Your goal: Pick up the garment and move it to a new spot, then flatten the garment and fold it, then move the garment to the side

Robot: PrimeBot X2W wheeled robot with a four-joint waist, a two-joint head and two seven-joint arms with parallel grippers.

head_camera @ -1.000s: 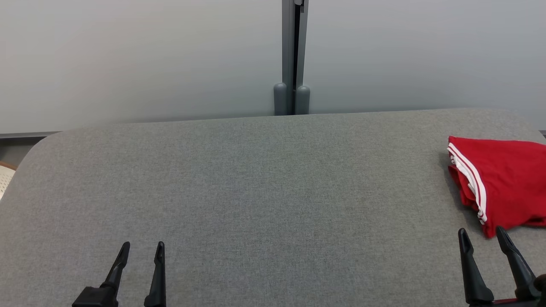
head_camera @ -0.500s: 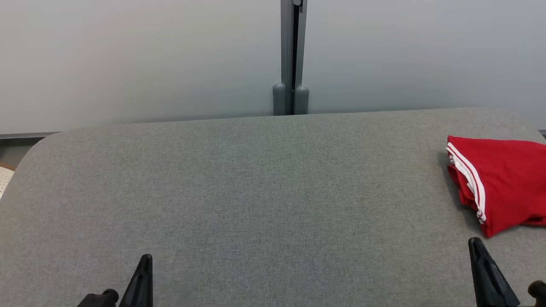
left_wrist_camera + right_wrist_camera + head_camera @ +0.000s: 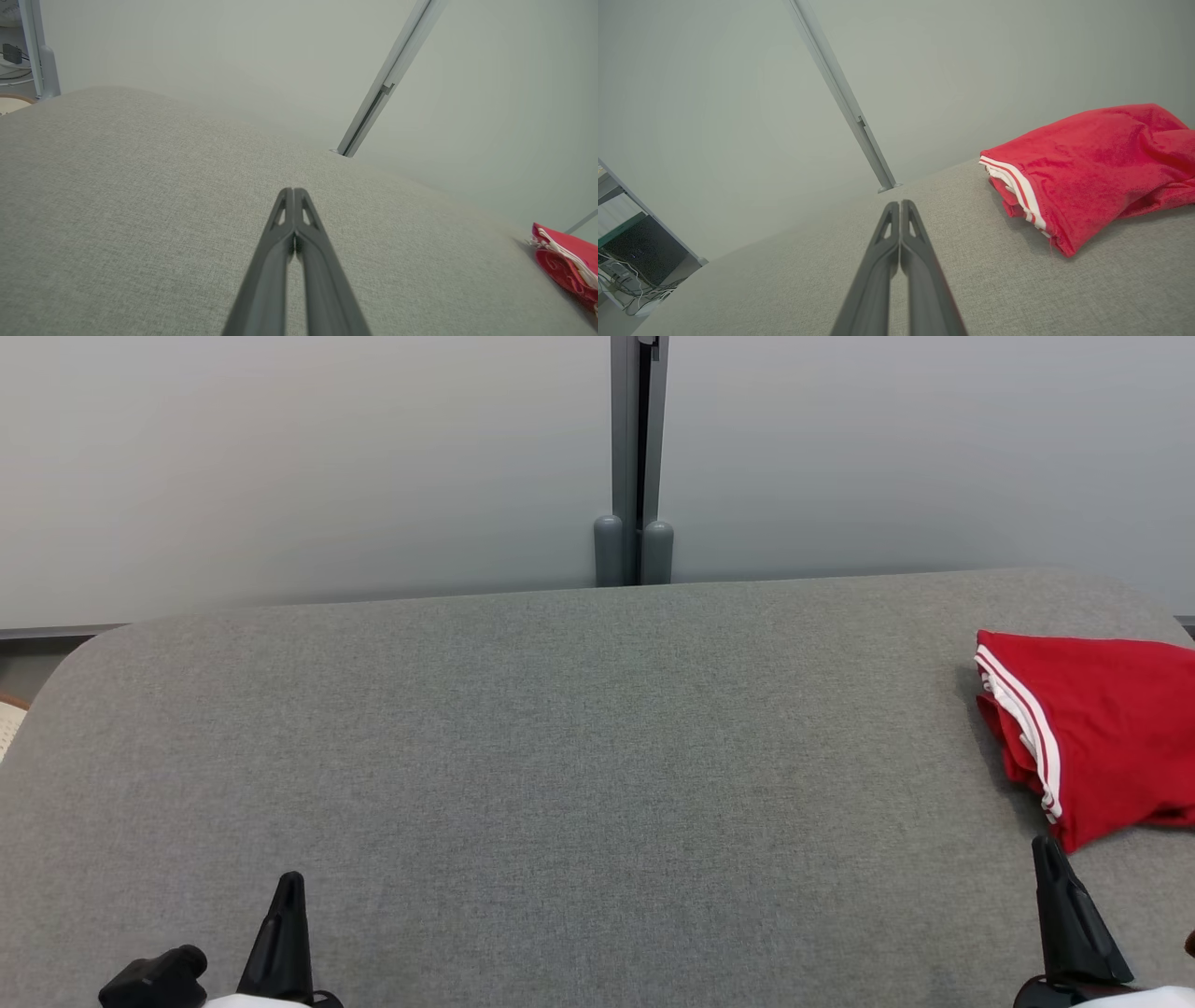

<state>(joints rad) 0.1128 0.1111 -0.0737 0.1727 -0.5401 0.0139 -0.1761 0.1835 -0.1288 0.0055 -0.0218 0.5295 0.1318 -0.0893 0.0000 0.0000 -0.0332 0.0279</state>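
Note:
The garment (image 3: 1092,733) is red with white stripes along one edge and lies folded in a bundle at the right edge of the grey table (image 3: 560,756). It also shows at the right in the right wrist view (image 3: 1087,163) and at the far right of the left wrist view (image 3: 567,263). My right gripper (image 3: 1050,859) is shut just in front of the bundle, apart from it, its fingers pressed together (image 3: 900,205). My left gripper (image 3: 288,887) is shut at the near left with nothing in it, tips together (image 3: 293,192) over bare fabric.
A pale partition wall with a grey vertical post (image 3: 633,457) stands right behind the table. The table's rounded left corner (image 3: 103,644) drops off to a floor strip. Cables and equipment (image 3: 626,275) sit off the table at the lower left of the right wrist view.
Both grippers went from open to shut with nothing between their fingers. The head view shifted slightly. The garment has not moved.

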